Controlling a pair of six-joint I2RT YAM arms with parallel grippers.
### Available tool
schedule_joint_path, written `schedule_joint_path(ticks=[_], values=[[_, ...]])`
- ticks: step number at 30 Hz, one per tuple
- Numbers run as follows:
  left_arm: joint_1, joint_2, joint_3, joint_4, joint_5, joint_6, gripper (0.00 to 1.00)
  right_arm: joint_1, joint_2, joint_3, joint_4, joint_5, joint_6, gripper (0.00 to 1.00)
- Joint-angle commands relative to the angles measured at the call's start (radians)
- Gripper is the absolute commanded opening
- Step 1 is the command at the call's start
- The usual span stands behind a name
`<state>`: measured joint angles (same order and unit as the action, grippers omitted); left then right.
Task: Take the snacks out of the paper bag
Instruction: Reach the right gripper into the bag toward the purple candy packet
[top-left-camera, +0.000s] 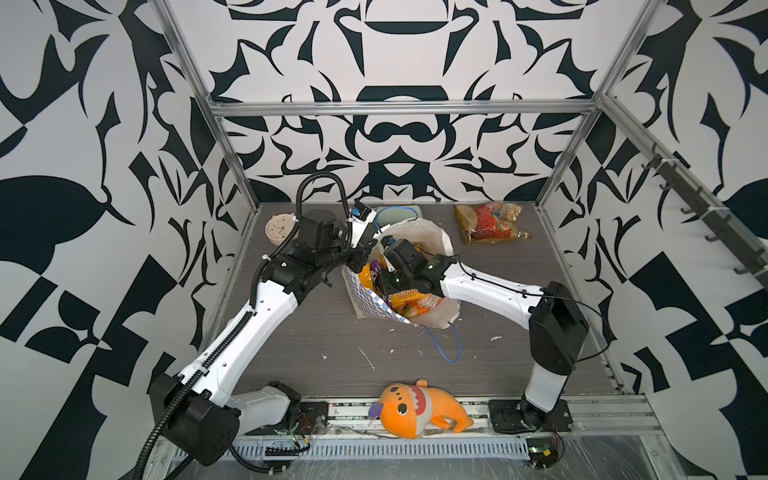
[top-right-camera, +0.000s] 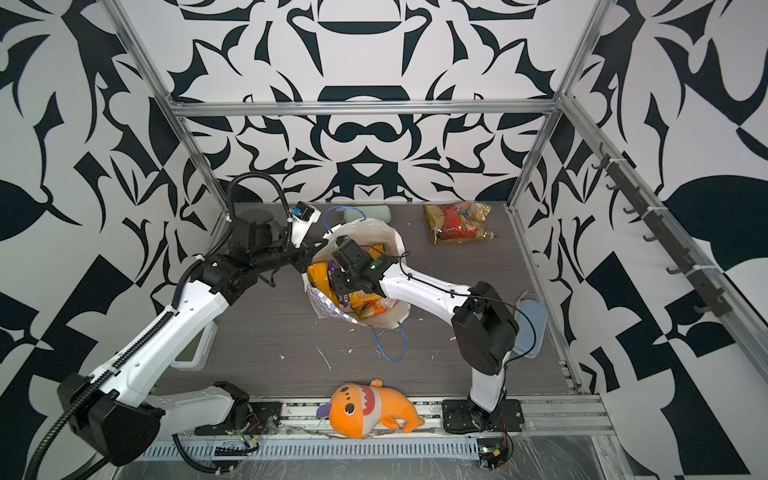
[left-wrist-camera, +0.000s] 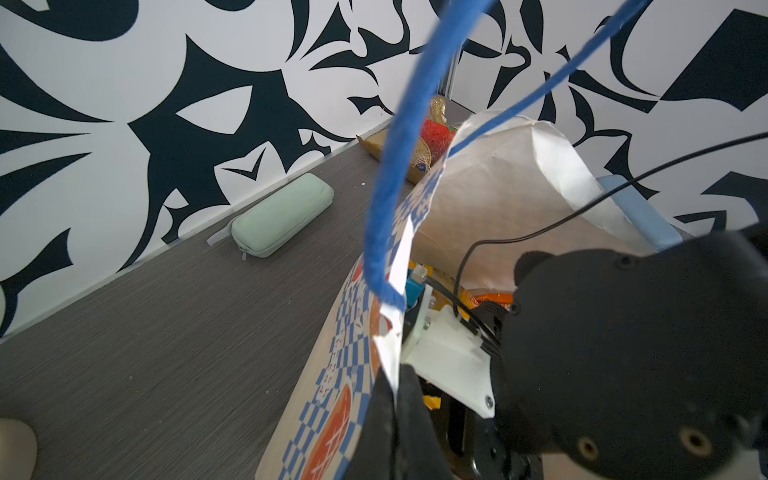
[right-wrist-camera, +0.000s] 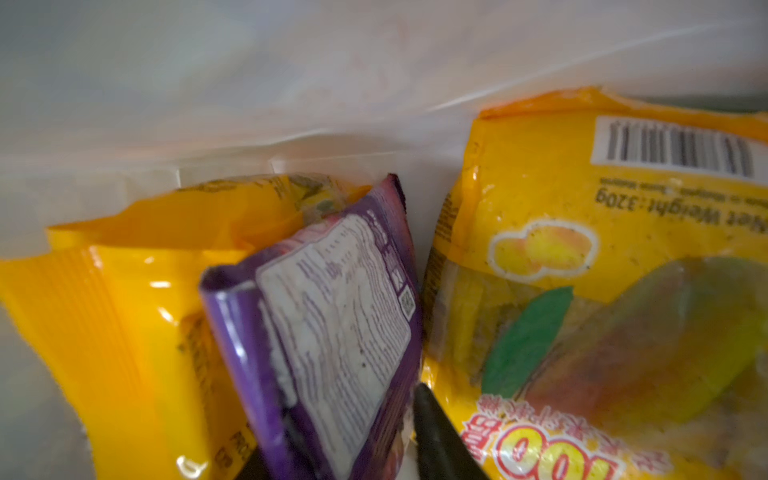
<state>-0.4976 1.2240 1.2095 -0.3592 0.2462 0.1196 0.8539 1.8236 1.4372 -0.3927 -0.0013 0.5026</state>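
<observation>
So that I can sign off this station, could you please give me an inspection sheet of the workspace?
Surface: grey table, white scraps scattered.
Job's things: paper bag standing open; purple packet and two yellow packets inside; clear packet out, at the back.
Clutter: orange plush, clock, mint case.
Pincers: left pincer shut on the bag's rim; right pincer inside the bag, astride the purple packet, closure unclear.
Cables: blue cord handles loose; black wire along right arm.
Surroundings: patterned walls, metal frame.
</observation>
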Motion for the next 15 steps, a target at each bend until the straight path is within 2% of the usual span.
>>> schedule_joint_path(ticks=[1,3,6,10,12,15], values=[[-0.009,-0.038,0.001,0.067,0.042,0.005,0.0,-0.002,0.033,0.055,0.024,-0.035,0.009,0.45],[-0.009,-0.042,0.0,0.066,0.041,0.006,0.0,-0.001,0.052,0.064,0.032,-0.045,0.013,0.43],[-0.009,-0.048,-0.006,0.067,0.029,0.01,0.0,-0.001,0.063,0.071,0.046,-0.05,0.008,0.28],[-0.009,-0.056,-0.016,0.073,0.011,0.018,0.0,-0.001,0.053,0.081,0.055,-0.047,-0.003,0.16],[-0.009,-0.06,-0.023,0.081,-0.002,0.014,0.0,-0.001,0.043,0.085,0.051,-0.04,-0.01,0.05],[-0.009,-0.058,-0.026,0.086,-0.019,0.015,0.0,-0.001,0.027,0.084,0.058,-0.035,-0.016,0.0]])
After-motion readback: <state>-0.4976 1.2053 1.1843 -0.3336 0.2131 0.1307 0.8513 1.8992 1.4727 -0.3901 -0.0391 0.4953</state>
